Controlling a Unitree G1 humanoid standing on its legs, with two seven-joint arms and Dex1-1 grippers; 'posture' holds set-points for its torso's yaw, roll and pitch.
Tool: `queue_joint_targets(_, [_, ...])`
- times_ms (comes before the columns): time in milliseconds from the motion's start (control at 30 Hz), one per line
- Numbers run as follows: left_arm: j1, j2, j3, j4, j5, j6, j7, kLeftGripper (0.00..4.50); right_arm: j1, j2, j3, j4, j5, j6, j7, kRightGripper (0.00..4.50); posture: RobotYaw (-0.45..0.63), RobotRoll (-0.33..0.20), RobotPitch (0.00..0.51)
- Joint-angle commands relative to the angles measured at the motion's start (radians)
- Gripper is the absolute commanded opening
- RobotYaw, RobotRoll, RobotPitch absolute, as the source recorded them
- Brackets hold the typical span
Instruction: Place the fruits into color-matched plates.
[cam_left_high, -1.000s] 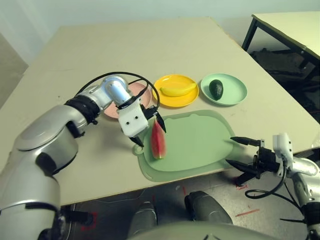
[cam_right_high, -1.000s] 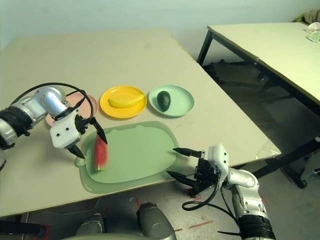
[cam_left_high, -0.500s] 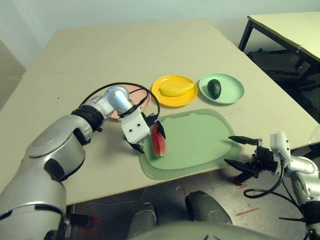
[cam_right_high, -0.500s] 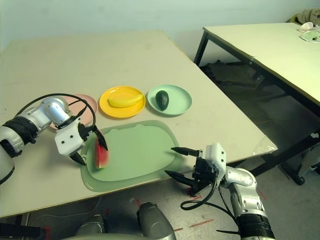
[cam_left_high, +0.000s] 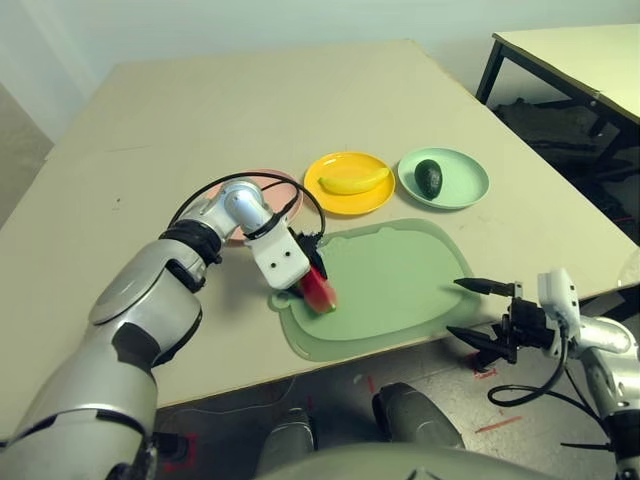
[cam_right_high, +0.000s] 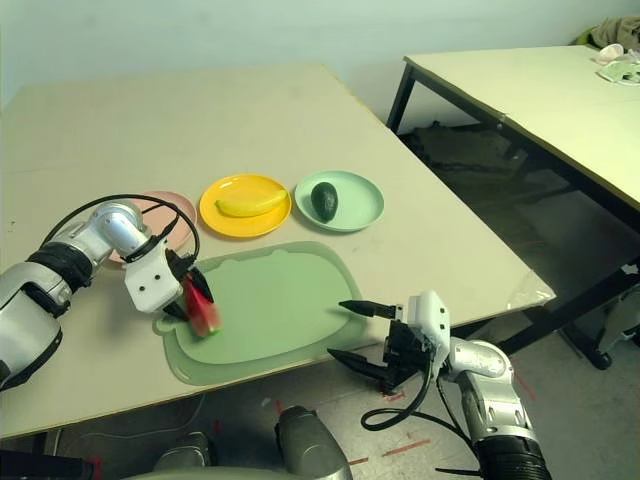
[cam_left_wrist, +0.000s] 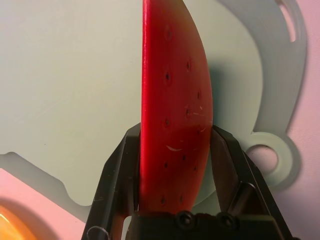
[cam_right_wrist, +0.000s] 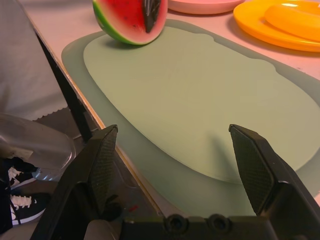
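My left gripper (cam_left_high: 312, 286) is shut on the red watermelon wedge (cam_left_wrist: 175, 100) at the left end of the pale green mat (cam_left_high: 390, 280), beside its ring tab. Behind that wrist, partly hidden, lies the bare pink plate (cam_left_high: 288, 192). The banana (cam_left_high: 352, 180) rests in the yellow plate (cam_left_high: 372, 200) and the dark avocado (cam_left_high: 430, 177) in the mint green plate (cam_left_high: 466, 186). Off the table's front edge, right of the mat, my right gripper (cam_left_high: 455, 307) hangs open with nothing between its fingers; its wrist view looks across the mat at the held wedge (cam_right_wrist: 129, 20).
A black cable (cam_left_high: 230, 183) loops over my left wrist and the pink plate. A second table (cam_left_high: 580, 50) stands at the back right across a gap of floor. The far half of my table (cam_left_high: 270, 100) is bare.
My left gripper, open astride the wedge before, has sunk down and shut on it. The wedge now tilts in its grip. The right gripper has barely moved.
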Motion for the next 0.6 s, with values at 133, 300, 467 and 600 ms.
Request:
queue_joint_targets(133, [0.018, 0.004, 0.042, 0.005, 0.02, 0.051, -0.006, 2.09, -0.012, -0.011, 0.012, -0.002, -0.002, -0.005, 0.004, 4.5, -0.32, 0.0, 0.027])
queue_joint_targets(300, [-0.013, 0.025, 0.153, 0.035, 0.024, 0.119, -0.006, 2.09, -0.025, -0.008, 0.001, 0.012, 0.002, 0.002, -0.015, 4.5, -0.3, 0.0, 0.031])
queue_joint_targets(467, [-0.035, 0.069, 0.267, 0.078, 0.07, 0.172, 0.048, 2.09, -0.064, 0.008, -0.022, 0.045, 0.017, 0.019, -0.065, 4.5, -0.27, 0.0, 0.032])
queue_joint_targets(600, [-0.035, 0.114, 0.331, 0.104, 0.136, 0.209, 0.146, 2.09, -0.078, 0.025, -0.029, 0.06, 0.023, 0.021, -0.103, 4.5, -0.25, 0.0, 0.031])
